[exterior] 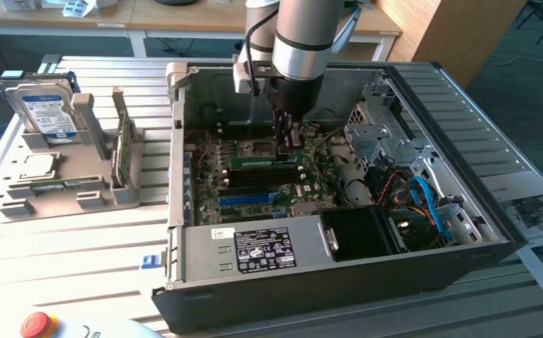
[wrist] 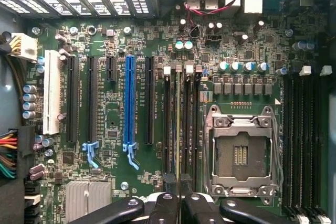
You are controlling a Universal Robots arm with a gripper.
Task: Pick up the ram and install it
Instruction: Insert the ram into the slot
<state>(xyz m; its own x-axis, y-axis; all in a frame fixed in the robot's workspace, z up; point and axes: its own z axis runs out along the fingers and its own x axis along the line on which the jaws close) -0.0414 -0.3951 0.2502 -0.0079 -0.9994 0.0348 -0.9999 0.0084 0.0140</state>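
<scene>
My gripper [exterior: 287, 144] reaches down inside the open computer case [exterior: 496, 232], just above the motherboard [wrist: 136, 40]. In the wrist view its dark fingers [wrist: 164, 208] are pressed together on the ram [wrist: 178, 129]. The ram shows edge-on as a thin green-yellow line that runs along the black memory slots [wrist: 188, 124] beside the empty processor socket [wrist: 240, 153]. Whether it sits fully in a slot I cannot tell. In the exterior view the fingertips are at the row of memory slots [exterior: 262, 176] in the middle of the board.
On the exterior view's left a grey holder [exterior: 65, 193] carries a hard drive [exterior: 48, 113], a square silver chip [exterior: 34, 165] and an upright green board [exterior: 122, 148]. Cables and drive cages [exterior: 422, 190] crowd the case's right side. A red stop button [exterior: 38, 325] is in front.
</scene>
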